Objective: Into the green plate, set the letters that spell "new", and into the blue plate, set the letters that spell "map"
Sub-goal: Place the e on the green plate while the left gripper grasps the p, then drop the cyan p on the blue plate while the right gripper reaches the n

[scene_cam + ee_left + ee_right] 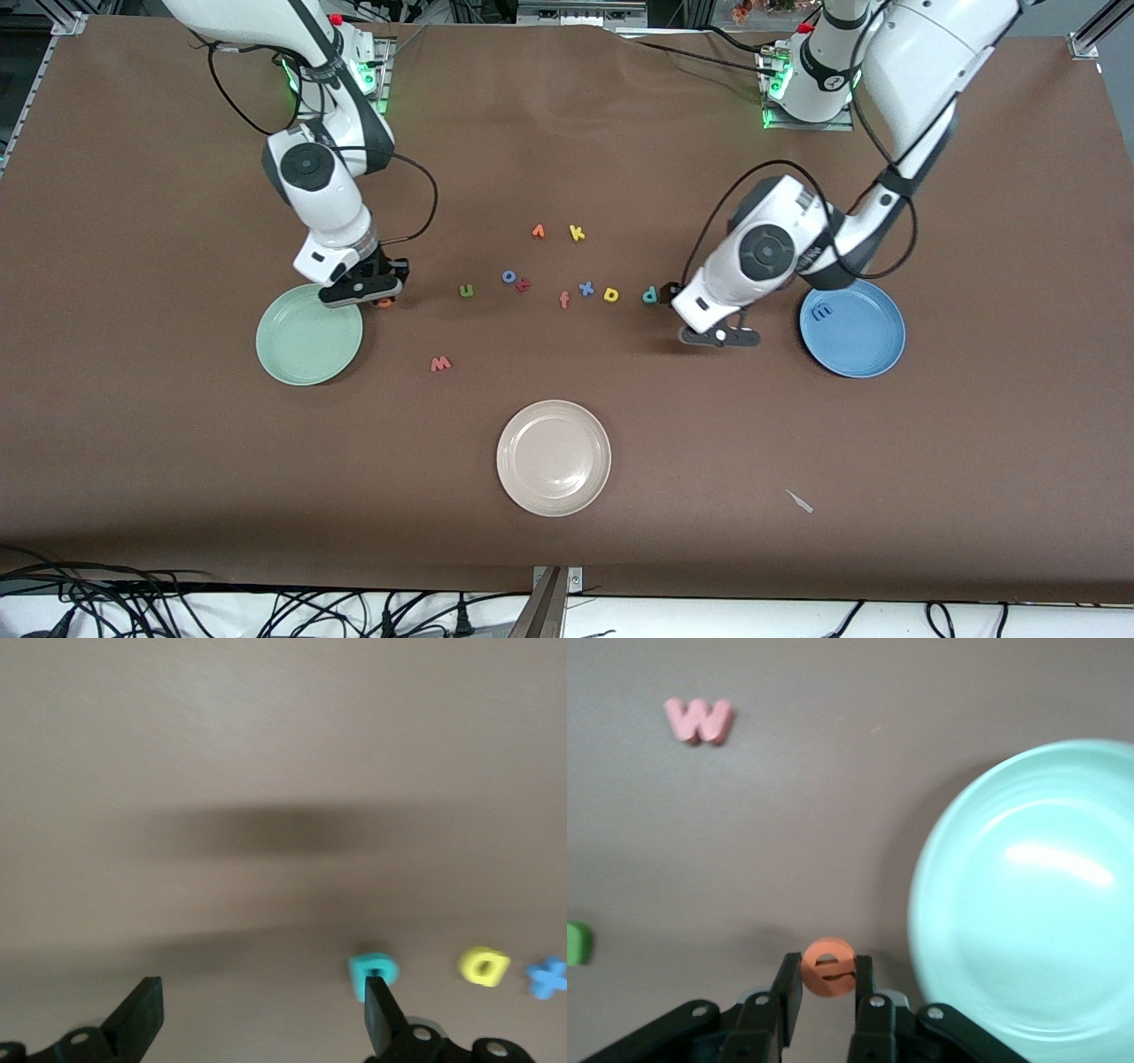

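Note:
My right gripper (382,297) is shut on the orange "e" (828,967), just off the table beside the rim of the green plate (309,335), which holds nothing. The green "n" (466,290) and salmon "w" (440,363) lie on the table toward the middle. The blue plate (852,328) holds the blue "m" (822,312). My left gripper (718,338) is open over the table between the blue plate and the teal "p" (372,970). One of its fingers (381,1014) stands close to the "p". The yellow "a" (483,966) lies beside the "p".
A beige plate (554,457) sits nearest the front camera at mid table. Loose letters lie in the middle: orange "v" (538,231), yellow "k" (577,233), blue "o" (509,276), blue "x" (586,288), salmon "f" (564,299).

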Controlling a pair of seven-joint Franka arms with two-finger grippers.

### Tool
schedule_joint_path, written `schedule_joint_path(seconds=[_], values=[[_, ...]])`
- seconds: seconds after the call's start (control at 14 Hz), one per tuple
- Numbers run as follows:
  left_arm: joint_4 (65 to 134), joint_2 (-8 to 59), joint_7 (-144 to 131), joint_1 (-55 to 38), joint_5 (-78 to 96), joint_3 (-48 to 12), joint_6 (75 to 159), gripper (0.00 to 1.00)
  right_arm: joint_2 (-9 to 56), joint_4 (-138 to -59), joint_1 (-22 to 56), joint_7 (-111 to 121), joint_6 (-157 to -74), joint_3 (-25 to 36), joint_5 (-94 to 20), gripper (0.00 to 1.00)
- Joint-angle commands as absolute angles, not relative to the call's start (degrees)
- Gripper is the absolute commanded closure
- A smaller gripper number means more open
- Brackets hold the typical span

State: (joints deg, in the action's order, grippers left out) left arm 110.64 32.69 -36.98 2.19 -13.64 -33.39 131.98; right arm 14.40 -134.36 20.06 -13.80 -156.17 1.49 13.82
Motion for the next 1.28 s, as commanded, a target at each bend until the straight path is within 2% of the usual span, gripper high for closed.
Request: schedule_joint_path(seconds=[0.0, 0.29, 0.43, 0.64, 0.71, 0.78, 1.07, 1.21], values=[[114.2, 32.7, -48.6, -1.7, -19.3, -33.2, 138.1, 0.00, 12.3, -132.1, 20.0, -5.7, -150.7, 4.8, 14.3, 0.84], [113.9, 36.6, -62.9, -4.7, -30.3, -33.2, 139.0, 0.02, 12.5, -131.4, 19.9, 3.6, -149.9, 9.8, 13.9, 0.83], [113.1, 37.9, -64.8, -4.9, -32.3, -33.2, 139.0, 0.09, 12.7, -131.5, 19.8, 3.6, -150.1, 9.8, 13.8, 0.75], [112.2, 38.7, -64.7, -4.9, -32.3, -33.0, 139.0, 0.19, 12.7, -131.5, 19.8, 3.6, -150.2, 9.8, 13.7, 0.70], [111.7, 39.1, -64.7, -4.9, -32.3, -33.0, 139.0, 0.23, 12.7, -131.5, 19.8, 3.6, -150.2, 9.8, 13.7, 0.64], [111.6, 39.2, -64.7, -4.9, -32.3, -33.0, 139.0, 0.30, 12.7, -131.5, 19.8, 3.6, -150.2, 9.8, 13.7, 0.58], [111.5, 39.3, -64.3, -4.9, -32.8, -32.9, 139.0, 0.56, 12.7, -131.5, 19.9, 3.3, -150.2, 9.8, 13.7, 0.55], [111.5, 39.3, -64.3, -5.0, -33.0, -32.8, 139.0, 0.73, 12.8, -131.5, 20.0, 2.1, -150.2, 9.1, 13.2, 0.55]])
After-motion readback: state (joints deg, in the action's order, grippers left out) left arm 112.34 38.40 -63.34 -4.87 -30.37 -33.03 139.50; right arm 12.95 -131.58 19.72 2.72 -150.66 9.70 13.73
